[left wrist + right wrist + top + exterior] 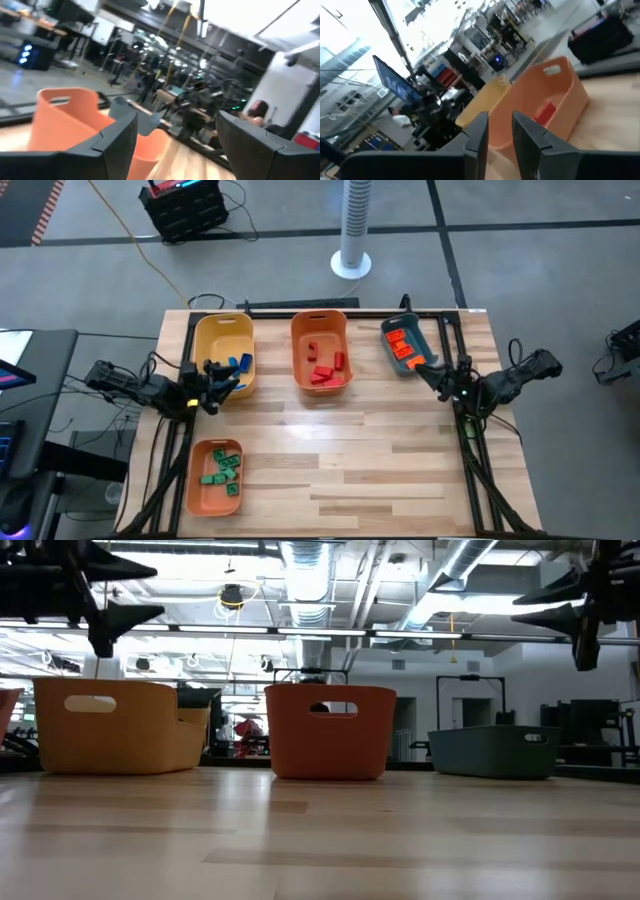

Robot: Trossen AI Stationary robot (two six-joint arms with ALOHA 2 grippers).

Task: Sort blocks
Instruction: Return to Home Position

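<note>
Blue blocks [240, 363] sit just toward one o'clock of the empty, wide-open left fingers [120, 132]; right fingers [477, 132], at the tabletop's [380, 460] three o'clock, narrowly parted, empty.

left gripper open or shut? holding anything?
Open, empty. Left gripper: fingers wide apart in its wrist view, nothing between them.

At the middle back of the pale wooden table [380, 470] stands an orange plastic bin [320, 330] with small red studded plastic bricks [322, 370] in it. Left of that bin stands a yellow plastic bin [222, 338] holding blue studded bricks [242, 363]. To its right a teal plastic bin [412, 325] holds orange studded bricks [402, 346]. In front of it and to the left lies a second orange plastic bin [200, 500] holding green studded bricks [222, 470].
</note>
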